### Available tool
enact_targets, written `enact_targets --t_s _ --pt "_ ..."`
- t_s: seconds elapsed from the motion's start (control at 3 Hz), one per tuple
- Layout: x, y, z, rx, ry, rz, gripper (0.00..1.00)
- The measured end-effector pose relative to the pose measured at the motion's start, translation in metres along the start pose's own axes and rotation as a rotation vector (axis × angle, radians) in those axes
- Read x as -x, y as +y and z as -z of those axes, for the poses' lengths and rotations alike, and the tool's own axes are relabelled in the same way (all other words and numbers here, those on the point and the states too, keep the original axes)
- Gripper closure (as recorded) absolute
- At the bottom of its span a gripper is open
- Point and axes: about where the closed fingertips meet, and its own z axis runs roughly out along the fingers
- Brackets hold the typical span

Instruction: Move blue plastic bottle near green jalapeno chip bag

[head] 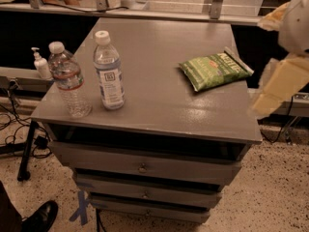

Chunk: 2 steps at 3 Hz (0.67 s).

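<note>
Camera view: I see blue plastic bottle [108, 71] upright near front-left corner of grey tabletop [159, 42]. Ribbed water bottle [70, 83] just beside it, nearer left edge. Green jalapeno chip bag [214, 70] flat by right edge, well apart from blue bottle. Gripper [277, 83] off right edge, beyond bag; I can't tell its grip state.

Pale matt plastic gripper [276, 86] at right edge; blue plastic bottle [109, 74] clear glossy plastic; green jalapeno chip bag [215, 70] shiny crinkled film; cabinet top [159, 108] smooth grey semi-gloss.
</note>
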Motion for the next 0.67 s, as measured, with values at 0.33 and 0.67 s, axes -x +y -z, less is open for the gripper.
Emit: enact_targets --t_s 0.33,0.67 --pt "0.047 0.015 -0.043 0.037 -0.188 -0.046 0.00" --pt "0.096 0.020 -0.080 0.070 -0.387 -0.093 0.00"
